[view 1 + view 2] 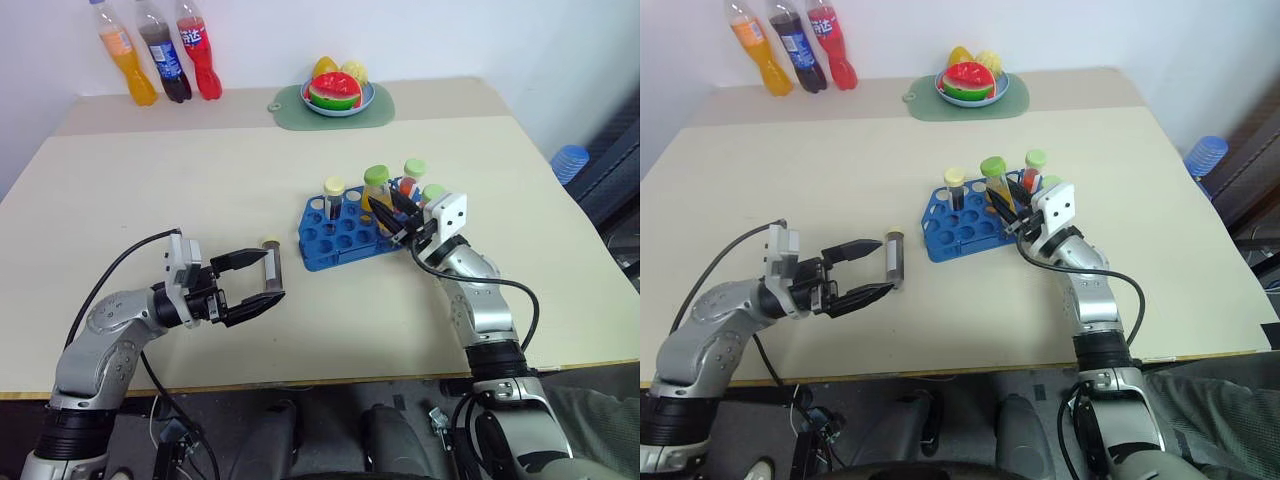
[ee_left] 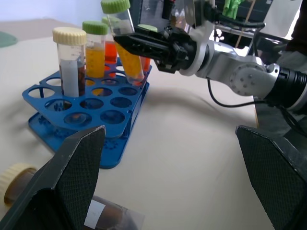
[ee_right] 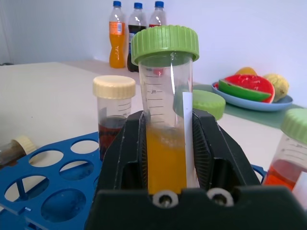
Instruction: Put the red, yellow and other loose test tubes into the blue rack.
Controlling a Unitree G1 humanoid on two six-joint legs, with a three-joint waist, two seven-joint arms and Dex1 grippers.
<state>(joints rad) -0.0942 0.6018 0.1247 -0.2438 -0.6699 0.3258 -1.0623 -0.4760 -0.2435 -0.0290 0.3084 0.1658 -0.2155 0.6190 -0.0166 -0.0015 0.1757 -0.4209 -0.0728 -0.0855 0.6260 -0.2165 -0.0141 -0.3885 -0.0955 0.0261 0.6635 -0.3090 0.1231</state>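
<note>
Holding the green-capped tube of orange-yellow liquid [image 3: 165,120] upright, the right hand [image 1: 400,212] is shut on its lower body and has it over the right-hand side of the blue rack [image 1: 335,238]. In the right wrist view the clear wall shows printed graduations and a white label strip, with liquid filling only the lower part. It looks like a light, stiff plastic tube with a smooth, somewhat slippery wall; the grip low on the barrel looks sensible, since it leaves the cap free, though the fingers will have to let go before the tube seats fully.

Other tubes already stand in the rack: a cream-capped one with dark liquid [image 1: 333,197] at about 10 o'clock from the held tube, and green-capped ones, one with red liquid [image 1: 413,176], at about 1 o'clock.

One loose tube with a cream cap and dark contents [image 1: 271,260] lies on its side on the counter [image 1: 200,180] at about 9 o'clock from the rack, near it. It would roll easily if nudged; taking it across the middle of the barrel seems safest.

Beside that tube, the left hand [image 1: 272,279] hangs with its fingers spread wide, holding nothing.

At the counter's 12 o'clock edge sit a plate of toy fruit [image 1: 338,93] on a green mat and three soda bottles [image 1: 160,50].
</note>
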